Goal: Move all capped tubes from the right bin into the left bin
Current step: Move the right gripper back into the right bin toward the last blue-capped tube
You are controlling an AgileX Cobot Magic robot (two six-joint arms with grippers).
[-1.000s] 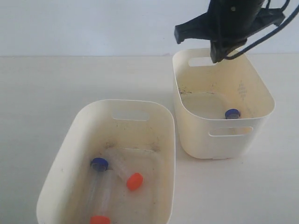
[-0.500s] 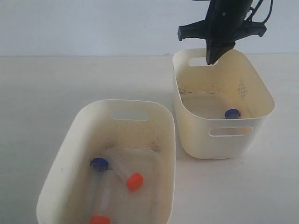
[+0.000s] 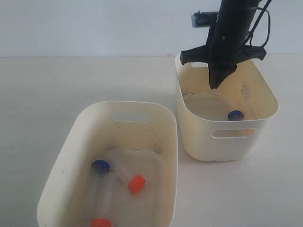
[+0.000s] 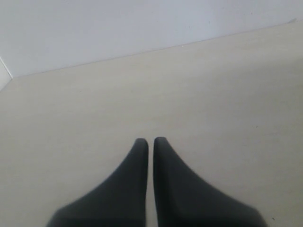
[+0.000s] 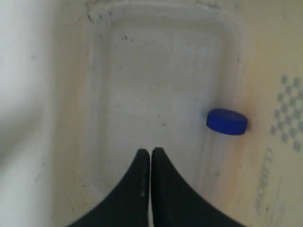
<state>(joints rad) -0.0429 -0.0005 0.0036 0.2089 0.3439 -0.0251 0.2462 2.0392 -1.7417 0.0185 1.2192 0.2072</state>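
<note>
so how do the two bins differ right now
The left bin shows three caps, a blue cap and two orange caps; the right bin shows one blue cap. The right gripper hangs over the right bin, none over the left bin. The right bin has a grey mark inside; the left bin shows none. Both are cream with rounded corners.

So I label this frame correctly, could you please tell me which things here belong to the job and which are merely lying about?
Job: right bin, blue-capped tube inside it, left bin, capped tubes already inside, right gripper over the right bin.
Bystanders: table, wall, left gripper, idle over the table.
</note>
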